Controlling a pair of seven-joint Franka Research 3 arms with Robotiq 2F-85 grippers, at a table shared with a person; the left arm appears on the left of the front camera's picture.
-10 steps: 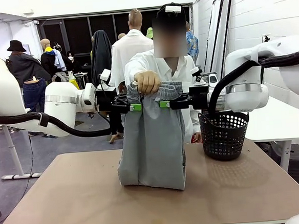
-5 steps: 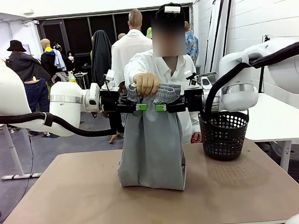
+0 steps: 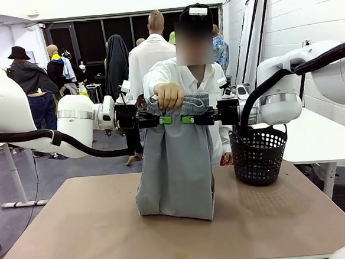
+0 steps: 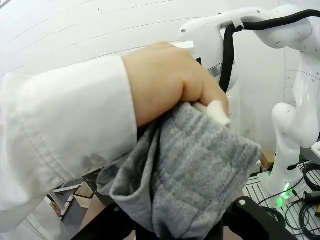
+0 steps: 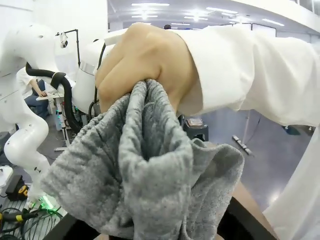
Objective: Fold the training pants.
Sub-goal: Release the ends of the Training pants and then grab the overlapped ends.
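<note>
Front view: showing the training pants (image 3: 175,165) hanging upright over the middle of the surface (image 3: 79,231), lower edge resting on it, gathered waistband bunching inside a person's hand (image 3: 170,95) at the top. Showing the left end effector (image 3: 163,120) extending level from the left and the right end effector (image 3: 191,119) extending level from the right, both meeting the cloth just below the waistband, near each other under the hand, each with a green pad lying against the near face of the cloth. Reading both as clamping on the training pants, one on either side of the middle. Also showing a black basket (image 3: 258,156) standing on the surface to the right, near the cloth but apart from it. Left wrist view: looking straight into the grey waistband bulging up from the bottom edge, filling the gap between the dark fingers (image 4: 252,217), which are pressing in on it from both sides. Showing the hand gripping the top of the bunch, a white sleeve (image 4: 65,125) running back toward the person, and the right arm (image 4: 235,30) standing white and farther off behind. Right wrist view: showing the bunched grey cloth rising from the bottom edge and hiding most of the fingers, the hand closing over its top, the sleeve stretching away, and the left arm (image 5: 95,60) standing farther off behind the cloth.
</note>
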